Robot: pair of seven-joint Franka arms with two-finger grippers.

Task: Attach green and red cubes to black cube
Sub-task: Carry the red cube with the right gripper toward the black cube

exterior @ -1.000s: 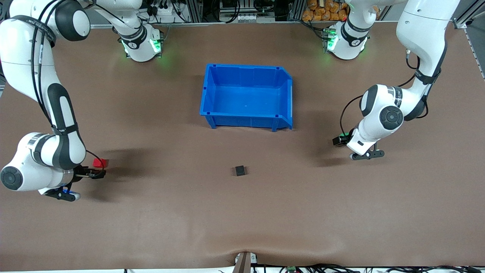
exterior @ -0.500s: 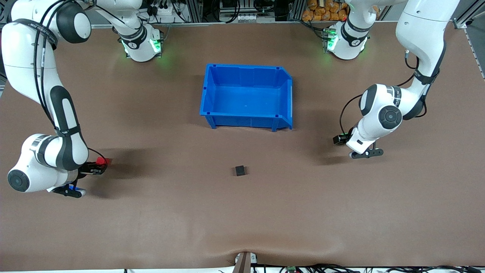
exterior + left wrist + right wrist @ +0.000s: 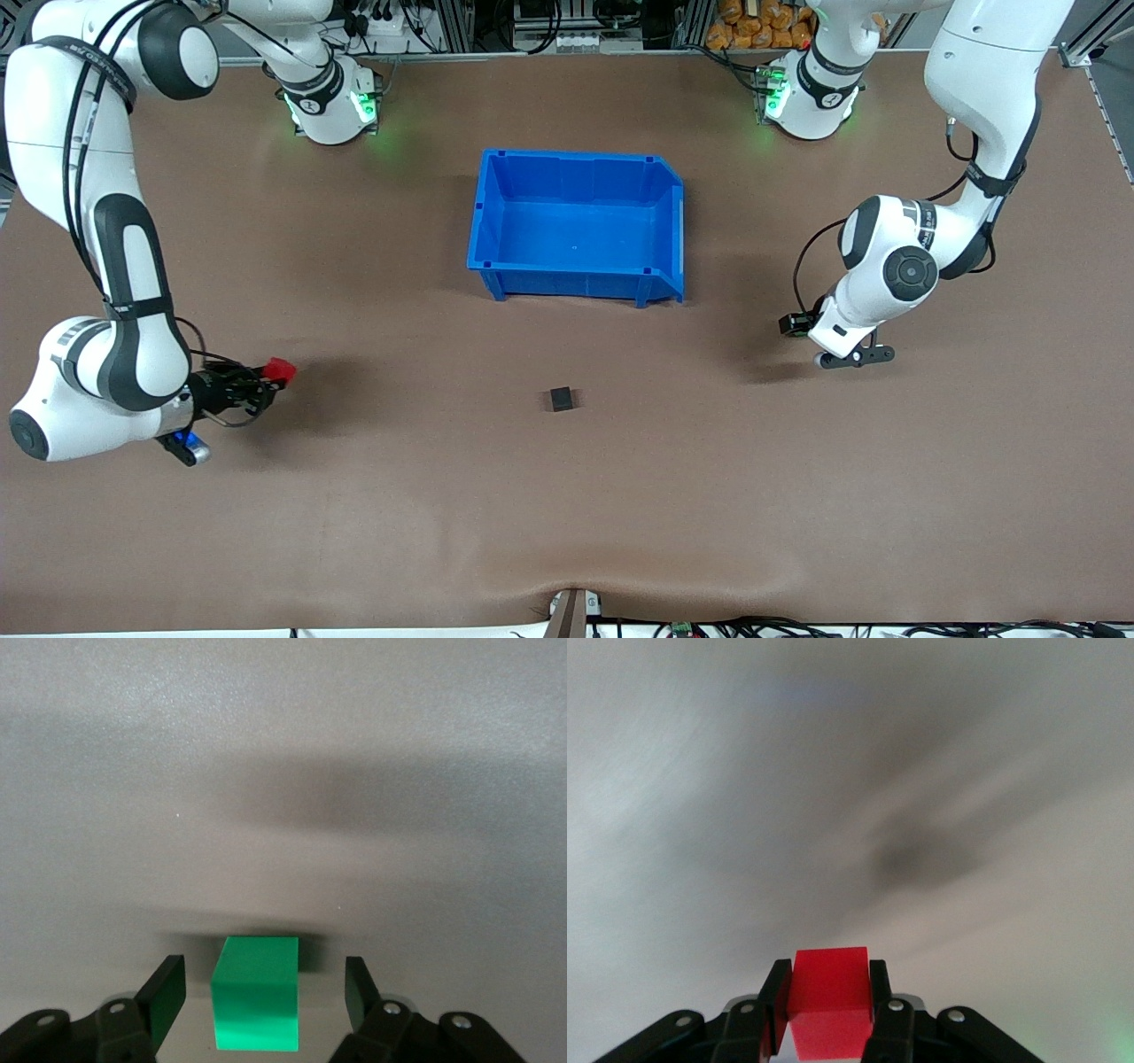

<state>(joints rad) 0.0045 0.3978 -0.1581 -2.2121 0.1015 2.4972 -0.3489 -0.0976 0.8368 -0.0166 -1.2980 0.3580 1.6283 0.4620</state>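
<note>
Right wrist view shows my right claw (image 3: 827,1005) pinching the red cube (image 3: 829,999). My left claw (image 3: 266,997) is spread around the green cube (image 3: 257,1003), not touching.

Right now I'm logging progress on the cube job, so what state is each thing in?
right gripper: shut on the red cube, off the table at the right arm's end.
left gripper: open, fingers either side of the green cube, gaps showing.
green cube: resting on the table, not gripped.
black cube: alone on the table, nothing attached.
blue bin: upright, empty.
</note>
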